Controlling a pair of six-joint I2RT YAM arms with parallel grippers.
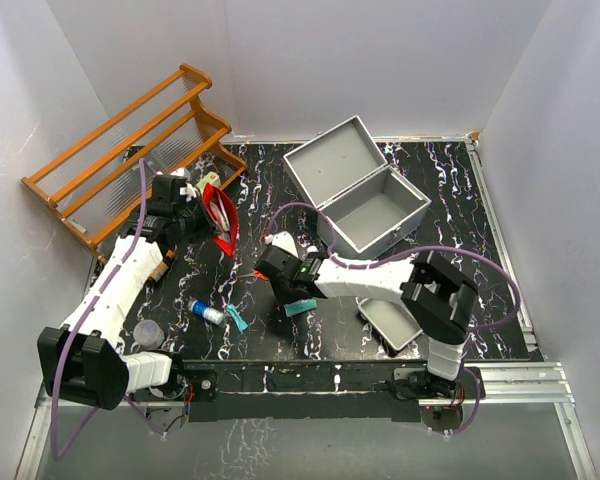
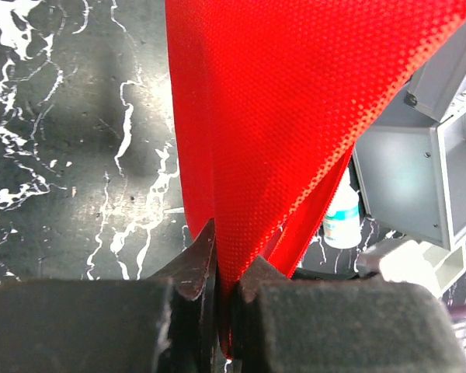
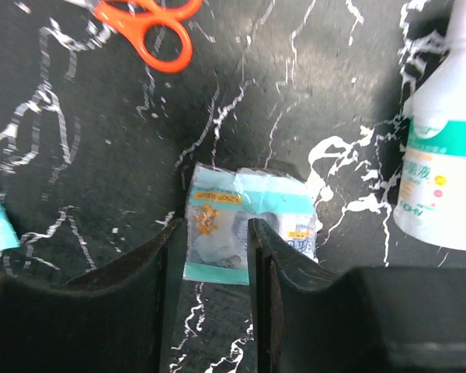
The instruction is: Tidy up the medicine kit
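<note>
Looking down from above, the medicine kit (image 1: pixel 375 210), a boxy light-grey metal case, stands open at the back centre of the table (image 1: pixel 450 190), its flat lid tipped back. The tabletop is glossy black with white marble veins, and plain white walls close it in. An orange-brown slatted wooden rack (image 1: pixel 130 150) leans in the back left corner. The left gripper (image 1: pixel 208 215) holds up a red pouch (image 1: pixel 223 220) near the rack, and the right gripper (image 1: pixel 283 297) points down left of the kit.

From the left wrist, the jaws are pinched tight on the red pouch (image 2: pixel 295 116), a finely dimpled woven fabric hanging in folds. The kit's grey walls (image 2: pixel 419 179) show at the right.

From the right wrist, the jaws stand partly apart, straddling a crinkled clear plastic packet (image 3: pixel 287 217) with teal edging that lies flat on the table. Orange-handled scissors (image 3: pixel 151 31) lie beyond it, and a white plastic bottle (image 3: pixel 443 155) lies at the right.
</note>
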